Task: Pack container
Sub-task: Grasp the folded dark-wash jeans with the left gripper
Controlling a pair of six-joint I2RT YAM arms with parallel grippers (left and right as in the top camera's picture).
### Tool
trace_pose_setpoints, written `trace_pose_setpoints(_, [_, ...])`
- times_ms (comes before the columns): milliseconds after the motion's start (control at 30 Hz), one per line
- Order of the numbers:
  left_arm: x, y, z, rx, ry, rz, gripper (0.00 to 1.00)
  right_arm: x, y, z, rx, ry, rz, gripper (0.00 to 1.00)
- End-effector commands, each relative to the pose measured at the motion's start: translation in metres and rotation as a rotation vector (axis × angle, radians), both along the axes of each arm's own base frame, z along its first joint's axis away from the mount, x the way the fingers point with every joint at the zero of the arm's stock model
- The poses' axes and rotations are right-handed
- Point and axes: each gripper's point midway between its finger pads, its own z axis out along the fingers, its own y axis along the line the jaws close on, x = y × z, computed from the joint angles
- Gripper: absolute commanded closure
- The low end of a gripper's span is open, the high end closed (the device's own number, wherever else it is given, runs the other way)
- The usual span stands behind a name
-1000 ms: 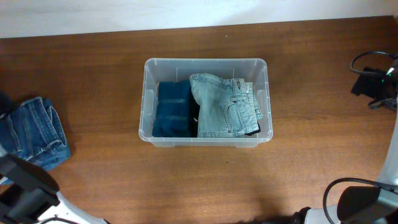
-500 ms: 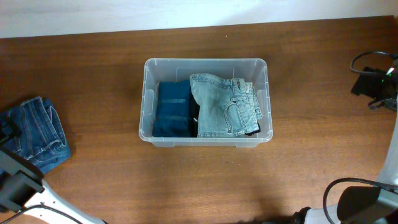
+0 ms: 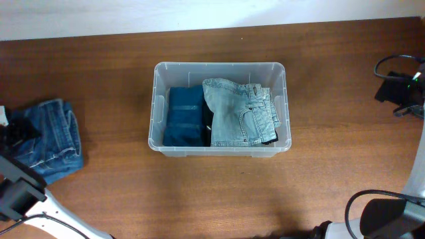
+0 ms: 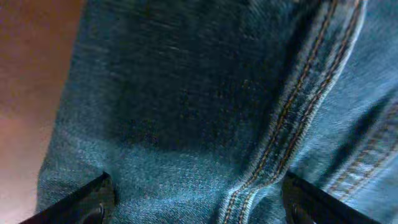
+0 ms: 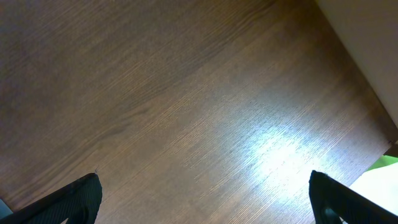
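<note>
Expect trouble first at the left edge of the worktop (image 3: 219,192), with the left gripper (image 4: 196,198) released, spread wide and close over the folded blue jeans (image 3: 56,143), nothing pinched. Could close on the top layer alone, given the thick seam (image 4: 289,124) crossing the gap between the jaws, and so pull the bundle open on the lift instead of raising it whole. Could also trail a loose leg across the wood and catch it on the rim of the container (image 3: 219,64).

Little room inside, too. Container at the middle of the worktop, already holding dark blue jeans (image 3: 184,118) against its left wall and light blue jeans (image 3: 239,113) over the rest. Likely, then, to leave a third pair heaped above the rim, or to shove the container sideways under a hard push.

No danger apparent from the right gripper (image 5: 205,193): released, jaws fully apart, over bare wood close to an edge of the worktop.

From overhead: the whole layout, with the loose pair well apart from the container, but the left jaws too small and dark to read. From the left wrist: only denim, stitching and two fingertips (image 4: 93,199) at the bottom corners, no container. From the right wrist: wood grain, a glare patch (image 5: 273,149) and a pale strip (image 5: 367,37) past the edge.
</note>
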Motion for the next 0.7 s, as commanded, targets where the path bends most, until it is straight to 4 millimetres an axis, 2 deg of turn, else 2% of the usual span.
trace_pose_setpoints(0, [0.037, -0.046, 0.013, -0.171, -0.144, -0.088, 0.16, -0.001, -0.003, 0.002, -0.011, -0.001, -0.01, 0.01])
trace_pose_setpoints(200, [0.039, -0.026, 0.067, -0.044, -0.192, -0.078, 0.17, -0.001, -0.003, 0.002, -0.011, -0.001, -0.011, 0.01])
trace_pose_setpoints(267, [0.032, -0.016, 0.077, 0.028, -0.16, -0.068, 0.17, -0.001, -0.003, 0.002, -0.011, -0.001, -0.011, 0.01])
trace_pose_setpoints(300, [0.022, -0.004, 0.081, 0.104, -0.107, -0.048, 0.17, -0.001, -0.003, 0.002, -0.011, -0.001, -0.011, 0.01])
trace_pose_setpoints(367, [0.01, 0.01, 0.082, 0.178, -0.038, 0.014, 0.19, -0.001, -0.003, 0.002, -0.011, -0.001, -0.01, 0.01])
trace_pose_setpoints(433, [-0.002, 0.025, 0.081, 0.244, 0.023, 0.066, 0.3, -0.001, -0.003, 0.002, -0.011, -0.001, -0.011, 0.01])
trace_pose_setpoints(467, [-0.01, 0.034, 0.082, 0.284, 0.061, 0.124, 0.39, -0.001, -0.003, 0.002, -0.011, -0.001, -0.011, 0.02])
trace_pose_setpoints(533, [-0.021, 0.045, 0.083, 0.328, 0.099, 0.203, 0.67, -0.001, -0.003, 0.002, -0.011, -0.001, -0.01, 0.01])
trace_pose_setpoints(600, [-0.026, 0.048, 0.08, 0.325, 0.112, 0.24, 0.78, -0.001, -0.003, 0.002, -0.011, -0.001, -0.011, 0.01])
trace_pose_setpoints(667, [-0.032, 0.048, 0.075, 0.319, 0.131, 0.247, 0.8, -0.001, -0.003, 0.002, -0.011, -0.001, -0.011, 0.02])
